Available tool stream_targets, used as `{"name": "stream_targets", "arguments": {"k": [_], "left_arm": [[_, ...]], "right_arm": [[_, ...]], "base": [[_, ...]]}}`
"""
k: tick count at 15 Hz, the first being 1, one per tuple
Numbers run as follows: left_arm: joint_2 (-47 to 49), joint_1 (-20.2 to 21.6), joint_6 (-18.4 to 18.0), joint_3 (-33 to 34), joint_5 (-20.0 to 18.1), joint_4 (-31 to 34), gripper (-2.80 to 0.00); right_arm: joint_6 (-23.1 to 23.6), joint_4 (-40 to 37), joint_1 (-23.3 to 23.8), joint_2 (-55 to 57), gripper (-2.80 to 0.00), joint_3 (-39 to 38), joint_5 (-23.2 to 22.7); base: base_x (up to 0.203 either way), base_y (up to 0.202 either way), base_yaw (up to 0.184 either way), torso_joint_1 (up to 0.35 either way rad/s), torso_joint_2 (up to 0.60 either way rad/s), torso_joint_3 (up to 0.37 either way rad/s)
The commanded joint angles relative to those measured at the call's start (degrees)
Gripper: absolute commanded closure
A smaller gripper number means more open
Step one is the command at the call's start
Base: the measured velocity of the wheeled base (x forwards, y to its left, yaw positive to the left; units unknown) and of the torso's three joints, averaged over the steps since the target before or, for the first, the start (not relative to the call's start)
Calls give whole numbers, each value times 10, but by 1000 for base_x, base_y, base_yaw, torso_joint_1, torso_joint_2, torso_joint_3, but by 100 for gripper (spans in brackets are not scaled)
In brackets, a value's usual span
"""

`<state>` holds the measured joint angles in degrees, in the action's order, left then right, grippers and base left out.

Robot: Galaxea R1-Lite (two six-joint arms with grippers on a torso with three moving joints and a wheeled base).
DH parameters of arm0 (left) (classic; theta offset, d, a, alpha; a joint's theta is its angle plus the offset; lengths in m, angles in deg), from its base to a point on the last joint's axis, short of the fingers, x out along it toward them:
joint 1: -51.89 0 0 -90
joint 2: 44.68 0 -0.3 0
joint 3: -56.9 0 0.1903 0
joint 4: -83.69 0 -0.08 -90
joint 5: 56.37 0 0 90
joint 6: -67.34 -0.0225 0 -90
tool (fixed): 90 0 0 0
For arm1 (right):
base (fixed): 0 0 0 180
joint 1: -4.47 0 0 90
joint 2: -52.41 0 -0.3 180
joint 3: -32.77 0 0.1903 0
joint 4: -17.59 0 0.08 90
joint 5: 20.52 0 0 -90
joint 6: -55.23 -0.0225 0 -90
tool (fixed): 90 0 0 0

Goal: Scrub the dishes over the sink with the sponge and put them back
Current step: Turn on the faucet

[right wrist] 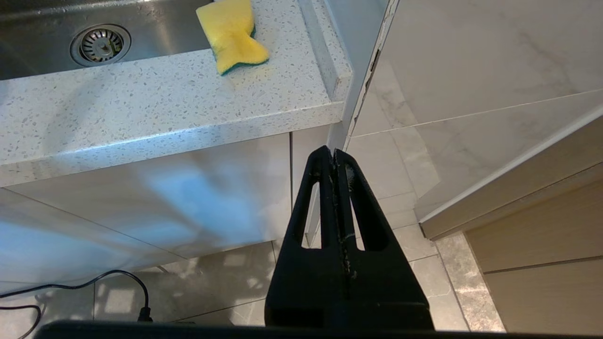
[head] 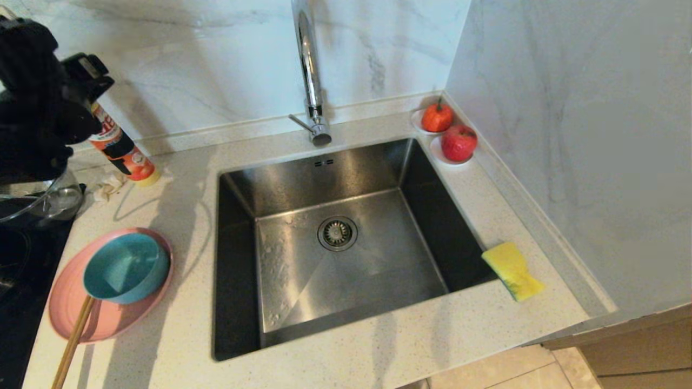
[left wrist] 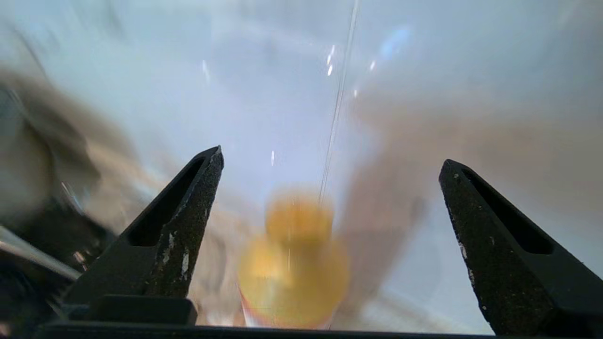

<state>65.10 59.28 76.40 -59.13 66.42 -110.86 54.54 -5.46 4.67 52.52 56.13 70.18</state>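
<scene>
The teal-blue bowl (head: 125, 267) sits inside the pink plate (head: 70, 319) on the counter to the left of the sink (head: 303, 178). A wooden stick (head: 73, 337) leans on the plate. The yellow sponge (head: 512, 270) (right wrist: 233, 35) lies on the counter at the sink's right edge. My left gripper (head: 65, 108) (left wrist: 330, 157) hangs high at the back left, above the counter and by a spray bottle (head: 121, 148). It is open with nothing gripped; only a blurred yellow-orange shape (left wrist: 294, 263) shows below it. My right gripper (right wrist: 333, 151) is shut and empty, parked higher than the counter, just out past its front edge.
A chrome faucet (head: 311, 70) rises behind the basin, and the drain (head: 337, 233) is bare. Two red fruits (head: 437, 118) (head: 458, 142) on saucers fill the back right corner. A glass bowl (head: 38, 200) and a black hob (head: 21, 270) stand at the left, next to crumpled paper (head: 108, 186).
</scene>
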Motion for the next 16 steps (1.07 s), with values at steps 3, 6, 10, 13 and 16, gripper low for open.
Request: {"name": "stream_targets", "arguments": {"k": [3, 6, 10, 13, 16], "left_arm": [[-122, -1, 0, -54, -23, 105, -280], [-205, -10, 1, -55, -56, 214, 0], [-306, -28, 0, -37, -101, 339, 0], [-357, -49, 10, -3, -129, 408, 0], [-403, -105, 36, 19, -150, 499, 0]], "right_arm": [[0, 0, 0, 1, 0, 0, 0], [0, 0, 1, 1, 0, 0, 0], [0, 0, 0, 1, 0, 0, 0], [0, 0, 0, 1, 0, 0, 0], [0, 0, 1, 1, 0, 0, 0]], "base": [[0, 0, 0, 0, 0, 0], [0, 0, 0, 0, 0, 0], [0, 0, 0, 0, 0, 0], [0, 0, 0, 0, 0, 0], [0, 0, 0, 0, 0, 0]]}}
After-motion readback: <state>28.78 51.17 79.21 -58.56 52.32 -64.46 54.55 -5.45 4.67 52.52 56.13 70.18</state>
